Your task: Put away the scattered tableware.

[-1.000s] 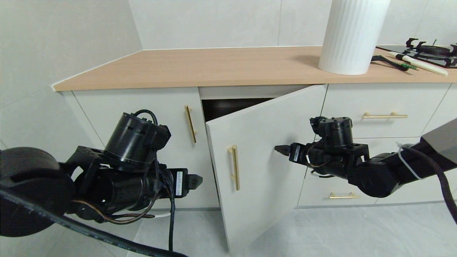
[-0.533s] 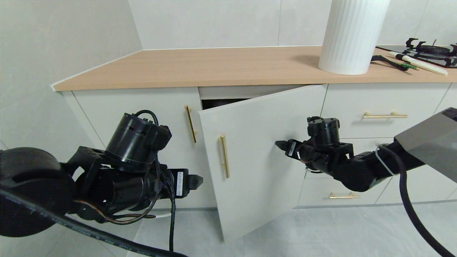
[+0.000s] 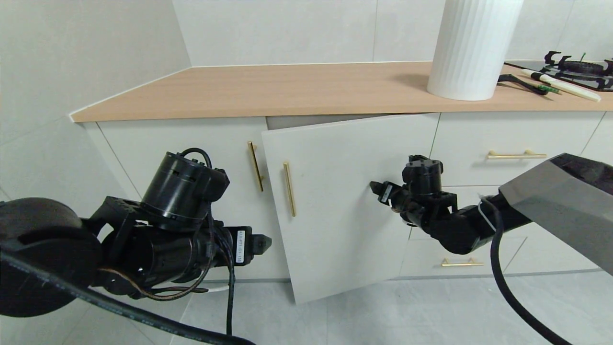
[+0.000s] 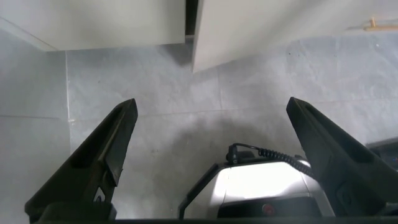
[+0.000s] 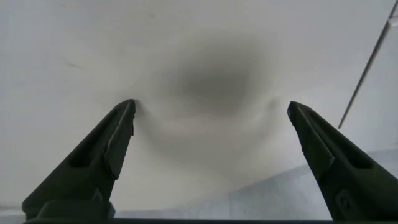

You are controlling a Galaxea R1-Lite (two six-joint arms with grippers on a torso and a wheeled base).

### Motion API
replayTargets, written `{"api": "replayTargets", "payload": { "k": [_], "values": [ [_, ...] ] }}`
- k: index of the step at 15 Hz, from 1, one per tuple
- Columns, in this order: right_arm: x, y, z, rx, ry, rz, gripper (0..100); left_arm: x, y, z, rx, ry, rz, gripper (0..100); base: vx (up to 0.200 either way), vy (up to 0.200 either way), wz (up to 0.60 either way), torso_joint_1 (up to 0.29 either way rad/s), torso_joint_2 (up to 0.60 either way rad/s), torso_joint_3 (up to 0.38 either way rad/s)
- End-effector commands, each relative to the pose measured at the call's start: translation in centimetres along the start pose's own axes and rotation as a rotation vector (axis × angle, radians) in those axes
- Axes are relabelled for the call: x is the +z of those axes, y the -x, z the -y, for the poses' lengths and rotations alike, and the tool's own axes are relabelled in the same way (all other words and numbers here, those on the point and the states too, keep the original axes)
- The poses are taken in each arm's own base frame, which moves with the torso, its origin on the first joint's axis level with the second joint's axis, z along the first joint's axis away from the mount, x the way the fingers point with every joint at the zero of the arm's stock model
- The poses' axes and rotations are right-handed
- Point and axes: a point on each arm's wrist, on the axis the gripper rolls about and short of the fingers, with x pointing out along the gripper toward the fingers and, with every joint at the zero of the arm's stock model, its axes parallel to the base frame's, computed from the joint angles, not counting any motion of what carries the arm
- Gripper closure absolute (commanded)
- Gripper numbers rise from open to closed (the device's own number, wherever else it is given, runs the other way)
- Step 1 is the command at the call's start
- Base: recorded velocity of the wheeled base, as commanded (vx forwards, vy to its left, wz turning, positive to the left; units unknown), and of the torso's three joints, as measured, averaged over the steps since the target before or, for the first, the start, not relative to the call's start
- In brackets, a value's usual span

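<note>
The right gripper (image 3: 376,188) is out in front of the cupboard door (image 3: 345,215), its two fingers (image 5: 118,134) spread wide with nothing between them. In the right wrist view their tips are right up against the plain white face of the door. The door stands a little ajar, with its gold handle (image 3: 289,189) on the left edge, which sticks out slightly from the cupboard front, and a thin dark gap along the top.

The left gripper (image 3: 263,244) sits low on the left, near the bottom of the neighbouring door, pointing right. Its fingers (image 4: 115,143) are also wide apart and empty, and over the grey floor tiles (image 4: 249,93) the left wrist view shows the bottom corner of the open door.

The tableware lies up on the wooden counter (image 3: 268,91), far to the right — a black-handled utensil (image 3: 522,83) and a white-handled one (image 3: 567,87) side by side, just to the right of a tall white ribbed vase (image 3: 471,48) and beside the black stove burner (image 3: 582,66). Both grippers are well apart from them.
</note>
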Motion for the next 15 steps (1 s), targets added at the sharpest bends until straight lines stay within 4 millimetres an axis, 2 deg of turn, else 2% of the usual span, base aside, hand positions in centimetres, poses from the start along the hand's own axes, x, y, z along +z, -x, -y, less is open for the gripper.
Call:
{"api": "replayTargets", "payload": {
  "k": [1,4,9,12,15],
  "values": [
    [-0.4,-0.6,0.1,-0.011,0.000,0.001,0,0.0,-0.1,0.0,0.001,-0.001,-0.002,0,0.000,0.000,0.00,0.000,0.00,0.000],
    [-0.7,-1.6,0.4,-0.065,-0.002,0.048,0,0.0,-0.1,0.0,0.001,-0.001,-0.002,0,0.000,0.000,0.00,0.000,0.00,0.000],
    [0.0,-2.5,0.7,-0.120,-0.011,0.107,0,0.0,-0.1,0.0,0.001,-0.001,-0.002,0,0.000,0.000,0.00,0.000,0.00,0.000],
    [-0.1,-4.0,1.3,-0.182,-0.010,0.149,0,0.0,-0.1,0.0,0.001,-0.001,-0.002,0,0.000,0.000,0.00,0.000,0.00,0.000],
    [-0.1,-4.1,1.4,-0.190,-0.011,0.153,0,0.0,-0.1,0.0,0.001,-0.001,-0.002,0,0.000,0.000,0.00,0.000,0.00,0.000]
  ]
}}
